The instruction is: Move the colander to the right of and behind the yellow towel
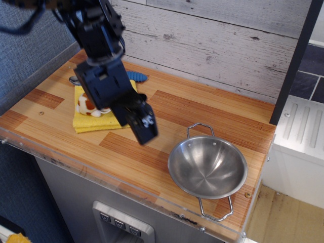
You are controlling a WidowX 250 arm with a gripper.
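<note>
Arm: we see matte black, blocky housings | cable: dark loop at top left | gripper (143, 127): black, wedge-shaped, small white marking near its tip

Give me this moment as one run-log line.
phase: approach | gripper: above counter between yellow towel and colander, holding nothing | colander: front right, untouched | goal: unmet

I have a single fixed view, set above and in front of the wooden counter (167, 109), looking down at an angle toward the plank wall (212, 40) behind it. It sits close enough that the counter fills most of the frame, its front edge running diagonally; the arm reaches in from the upper left, cut off by the frame's top
</note>
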